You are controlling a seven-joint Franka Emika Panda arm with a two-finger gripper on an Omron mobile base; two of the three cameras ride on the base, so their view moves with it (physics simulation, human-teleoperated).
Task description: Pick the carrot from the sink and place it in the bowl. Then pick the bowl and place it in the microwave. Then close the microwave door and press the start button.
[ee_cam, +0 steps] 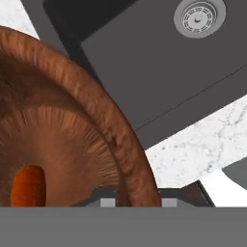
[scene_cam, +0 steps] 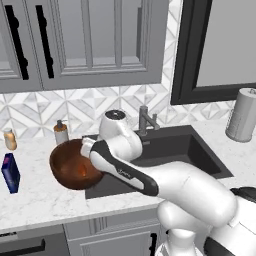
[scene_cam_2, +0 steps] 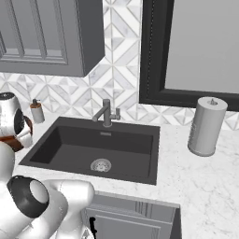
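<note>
Carrot (ee_cam: 28,185) is seen lying inside the wooden bowl (scene_cam: 70,167), which is tilted at the sink's (scene_cam_2: 100,149) left edge, over the marble desk (scene_cam: 40,195). The bowl's rim is straddled by the jaws, narrowed onto it, in the hand view. A soap dispenser (scene_cam: 61,132) is set behind.

Paper towel roll (scene_cam: 243,115) upright, right of basin. Blue box (scene_cam: 11,173) on left counter; soap dispenser (scene_cam: 61,132) and small amber bottle (scene_cam: 10,139) by backsplash.
</note>
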